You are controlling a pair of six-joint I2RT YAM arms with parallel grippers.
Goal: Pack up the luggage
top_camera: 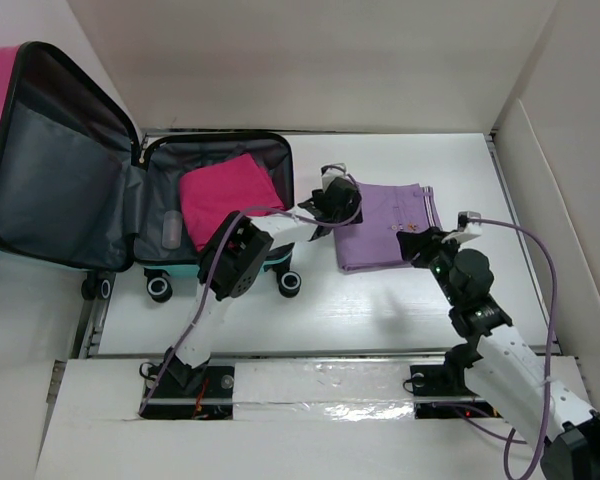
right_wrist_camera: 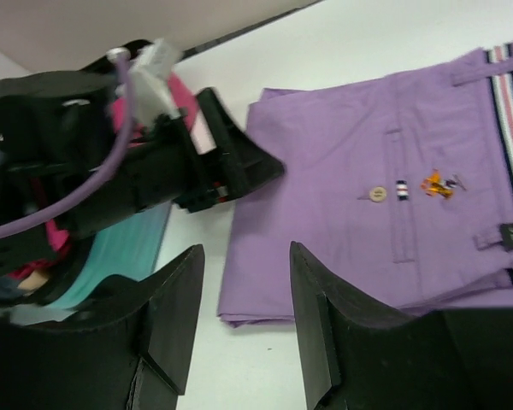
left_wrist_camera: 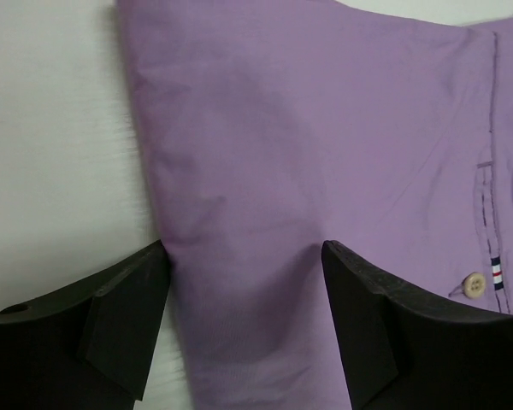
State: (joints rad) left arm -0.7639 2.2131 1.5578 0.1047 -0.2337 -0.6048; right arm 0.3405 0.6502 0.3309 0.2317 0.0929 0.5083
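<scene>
The luggage [top_camera: 70, 170] lies open at the left, its grey-lined lid tipped back, its teal shell [right_wrist_camera: 124, 256] just left of the arms. A folded magenta cloth [top_camera: 230, 195] fills its base. To its right, folded purple shorts [top_camera: 385, 225] lie flat on the table. My left gripper [top_camera: 332, 205] is down at the shorts' left edge. Its jaws stand open astride that edge, with purple fabric [left_wrist_camera: 265, 171] between the fingertips [left_wrist_camera: 128, 316]. My right gripper [top_camera: 417, 243] hovers open at the shorts' near side [right_wrist_camera: 385, 231], nothing between its fingers [right_wrist_camera: 325, 325].
White walls close the table at the back and on the right. The luggage's wheels [top_camera: 160, 288] stand along its near side. The left arm's wrist [right_wrist_camera: 111, 171] crosses between the luggage and the shorts. A small pale object [top_camera: 170, 230] lies in the luggage beside the cloth.
</scene>
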